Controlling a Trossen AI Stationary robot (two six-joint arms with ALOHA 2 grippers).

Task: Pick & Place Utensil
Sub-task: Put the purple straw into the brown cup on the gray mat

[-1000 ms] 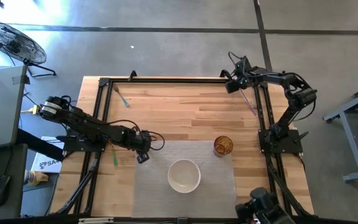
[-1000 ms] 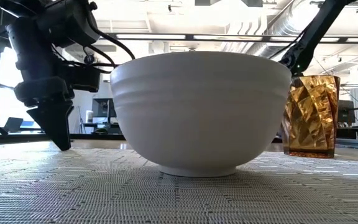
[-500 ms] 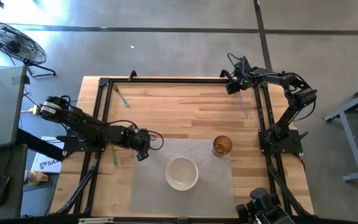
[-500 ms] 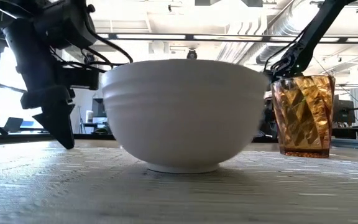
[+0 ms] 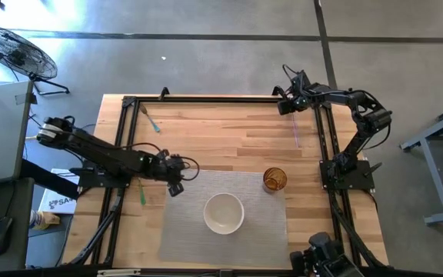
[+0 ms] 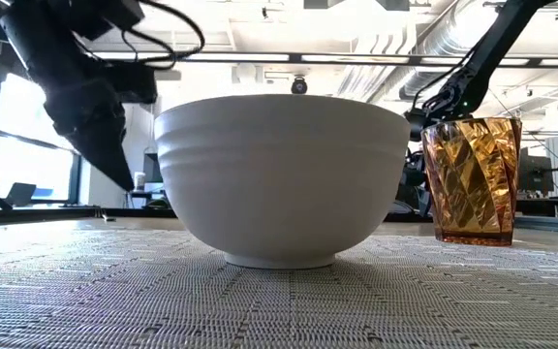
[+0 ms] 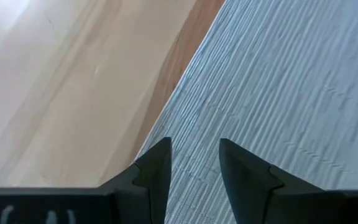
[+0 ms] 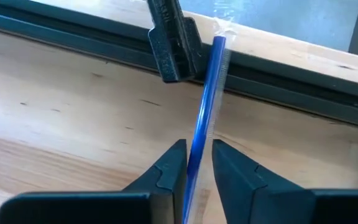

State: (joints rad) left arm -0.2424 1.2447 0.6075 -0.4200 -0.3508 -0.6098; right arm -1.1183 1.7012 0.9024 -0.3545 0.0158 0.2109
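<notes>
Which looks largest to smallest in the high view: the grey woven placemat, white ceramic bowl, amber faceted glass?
1. Grey woven placemat
2. White ceramic bowl
3. Amber faceted glass
All rest on the table, so nearness barely affects this.

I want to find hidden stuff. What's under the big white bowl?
The white bowl sits on a grey woven mat, which lies on the wooden table. The bowl covers the mat right beneath it, so anything there stays hidden.

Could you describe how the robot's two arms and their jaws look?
Both arms are dark, jointed and slim, with black cables looping beside them. The left arm is black near its shoulder. Each gripper's jaws are two dark, tapering wedge-shaped fingers, matte and unmarked.
</notes>
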